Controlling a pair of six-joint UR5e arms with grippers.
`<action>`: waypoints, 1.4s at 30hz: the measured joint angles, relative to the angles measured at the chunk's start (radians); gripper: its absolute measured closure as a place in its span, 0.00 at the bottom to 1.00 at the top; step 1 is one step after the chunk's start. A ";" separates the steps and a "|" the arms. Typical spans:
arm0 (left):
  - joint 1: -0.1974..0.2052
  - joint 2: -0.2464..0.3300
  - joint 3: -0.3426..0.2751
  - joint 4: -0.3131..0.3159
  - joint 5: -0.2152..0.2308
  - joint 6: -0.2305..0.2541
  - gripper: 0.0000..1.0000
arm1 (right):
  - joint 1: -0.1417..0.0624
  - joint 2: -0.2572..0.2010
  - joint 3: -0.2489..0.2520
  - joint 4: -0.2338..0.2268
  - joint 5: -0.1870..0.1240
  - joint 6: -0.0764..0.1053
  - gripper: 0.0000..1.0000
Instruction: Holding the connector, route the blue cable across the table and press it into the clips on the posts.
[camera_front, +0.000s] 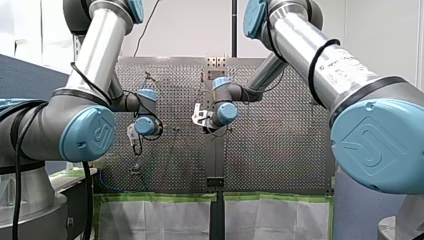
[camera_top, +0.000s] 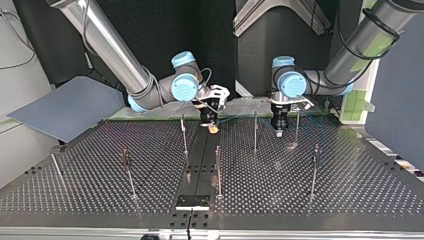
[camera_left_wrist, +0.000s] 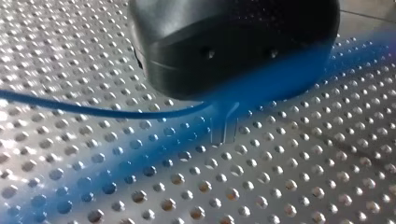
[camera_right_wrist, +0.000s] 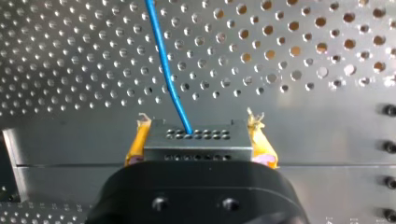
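Observation:
In the right wrist view my right gripper (camera_right_wrist: 198, 132) is shut on a grey metal connector (camera_right_wrist: 196, 141), with a yellow pad (camera_right_wrist: 138, 140) on each side of it. The blue cable (camera_right_wrist: 163, 60) leaves the connector and runs ahead over the perforated table. In the top view this gripper (camera_top: 213, 125) hangs low over the table's middle seam at the far side. My left gripper (camera_top: 278, 132) points straight down to its right in that view. In the left wrist view the blue cable (camera_left_wrist: 93, 110) runs in under the black gripper (camera_left_wrist: 224, 133), which is shut on it.
Several thin upright posts stand on the perforated table, among them one (camera_top: 183, 135) close to my right gripper, one (camera_top: 255, 131) between the grippers and one (camera_top: 297, 125) beside my left gripper. A grey board (camera_top: 70, 107) leans at the top view's left.

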 joint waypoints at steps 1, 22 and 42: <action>0.001 -0.008 0.006 -0.001 0.001 -0.001 1.00 | -0.003 0.000 0.000 0.000 0.000 0.000 1.00; -0.002 -0.050 0.025 -0.057 0.005 -0.053 0.18 | -0.022 0.000 0.000 0.002 0.000 -0.006 1.00; -0.066 0.084 -0.025 -0.254 -0.047 0.005 0.00 | -0.035 0.000 0.001 0.004 0.032 -0.009 1.00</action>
